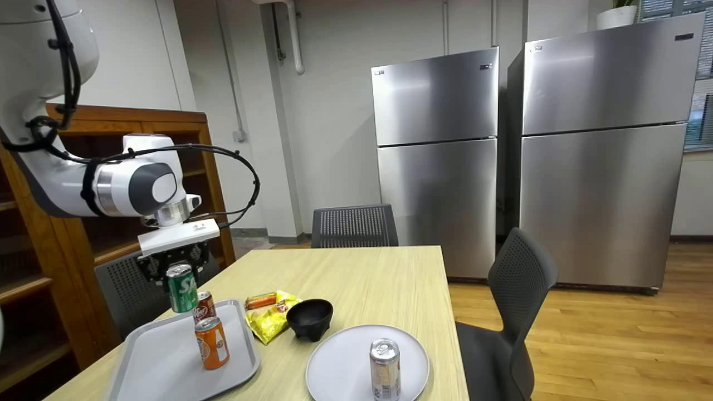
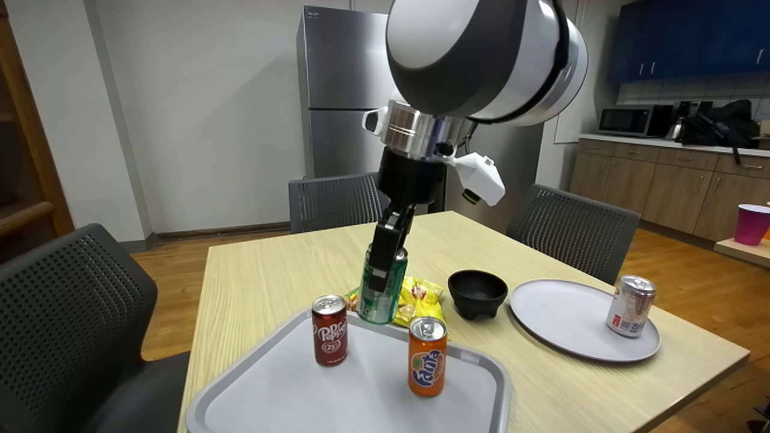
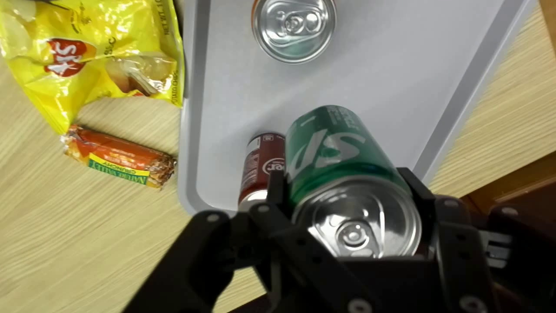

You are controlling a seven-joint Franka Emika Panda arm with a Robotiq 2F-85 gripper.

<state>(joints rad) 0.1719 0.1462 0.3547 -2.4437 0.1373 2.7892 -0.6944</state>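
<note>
Looks like the gripper (image 3: 346, 187) is sitting part-open, pinching the green can (image 3: 332, 145). Can's pointing down out of it, long axis running roughly along the fingers (image 2: 387, 249).

This looks like a kitchen or break room to me: two tall steel fridges (image 1: 437, 167) stand side by side past one corner of the table (image 1: 356, 278), plain grey chairs (image 2: 66, 300) sit along its edges, and farther off a microwave (image 2: 625, 121) rests on a wood-fronted counter (image 2: 668, 186) beneath blue cupboards (image 2: 692, 45).
</note>
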